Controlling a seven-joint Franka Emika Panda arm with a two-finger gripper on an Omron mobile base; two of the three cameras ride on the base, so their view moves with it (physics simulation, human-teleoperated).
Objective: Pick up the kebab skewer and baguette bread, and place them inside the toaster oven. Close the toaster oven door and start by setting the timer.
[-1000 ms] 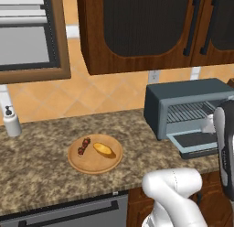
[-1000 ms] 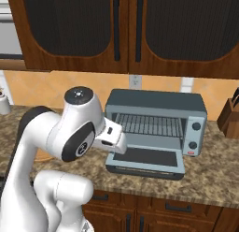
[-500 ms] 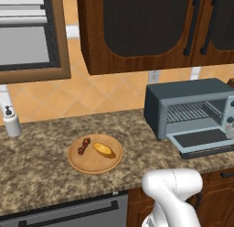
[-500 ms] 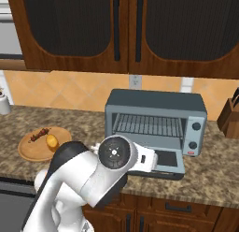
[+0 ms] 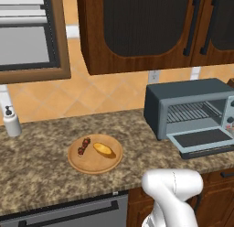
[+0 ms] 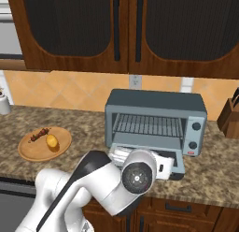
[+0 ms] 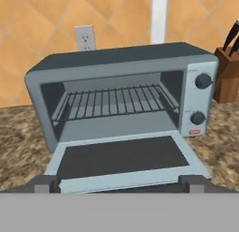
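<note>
The blue-grey toaster oven point(image 7: 116, 67) stands straight ahead in the hand view, its wire rack point(image 7: 116, 102) bare. The toaster oven door point(image 7: 123, 158) lies folded down flat toward me. My gripper point(image 7: 119, 185) is open, its dark fingertips point(image 7: 46, 184) wide apart just before the door's front edge, with nothing between them. The round wooden plate point(image 5: 112, 164) sits to the left on the counter, carrying the kebab skewer point(image 5: 84, 146) and the golden baguette bread point(image 5: 103, 149) side by side. From the right base view, skewer point(image 6: 39, 135) and baguette point(image 6: 51, 141) lie far left of the oven point(image 6: 156, 102).
Two knobs point(image 7: 203, 81) sit on the oven's right panel. A wooden knife block point(image 6: 231, 116) stands right of the oven. A white soap dispenser point(image 5: 11, 123) is at the counter's far left. Dark cabinets point(image 5: 137, 29) hang above, and my folded arm point(image 6: 93, 179) is low by the counter front.
The arm has swung down from in front of the oven to a low fold at the counter edge, leaving the hand level with the open door. Plate, food and oven have not moved.
</note>
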